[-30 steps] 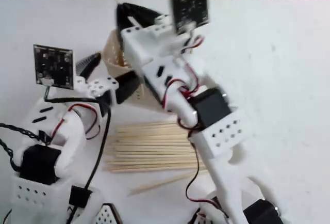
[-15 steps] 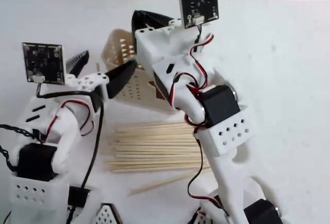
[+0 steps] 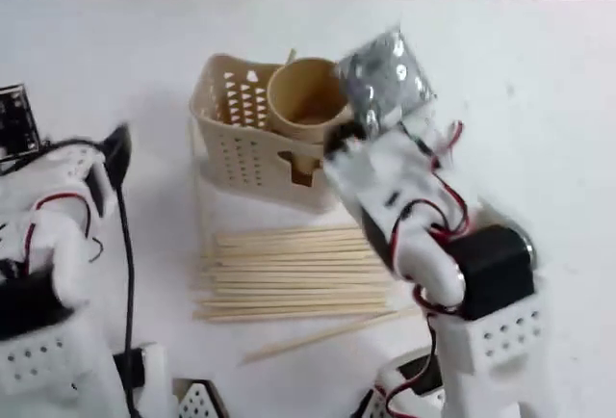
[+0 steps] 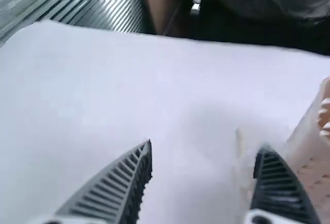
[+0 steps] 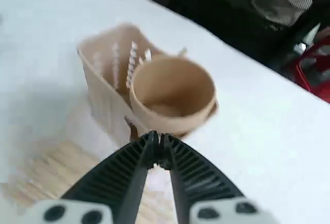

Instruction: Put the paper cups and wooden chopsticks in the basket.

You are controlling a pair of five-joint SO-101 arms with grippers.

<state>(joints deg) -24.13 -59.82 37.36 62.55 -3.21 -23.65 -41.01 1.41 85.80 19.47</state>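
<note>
A tan paper cup (image 3: pixel 308 98) stands upright in the right end of the beige slotted basket (image 3: pixel 234 124). In the right wrist view the cup (image 5: pixel 172 92) sits just beyond my right gripper (image 5: pixel 158 142), which is shut on nothing. A pile of wooden chopsticks (image 3: pixel 289 274) lies on the table in front of the basket, and one chopstick (image 3: pixel 318 337) lies askew nearer. My left gripper (image 4: pixel 201 154) is open over bare table, with the basket's wall (image 4: pixel 314 131) beside one finger. In the high view the left arm (image 3: pixel 48 235) is at the left edge.
The white table (image 3: pixel 520 100) stretches wide to the right of and behind the basket. The right arm (image 3: pixel 433 245) rises over the right end of the chopstick pile. A thin stick tip (image 3: pixel 290 55) pokes up behind the cup.
The left arm has pulled back from the basket to the left, and the right gripper is now just short of the cup. The cup now shows standing in the basket.
</note>
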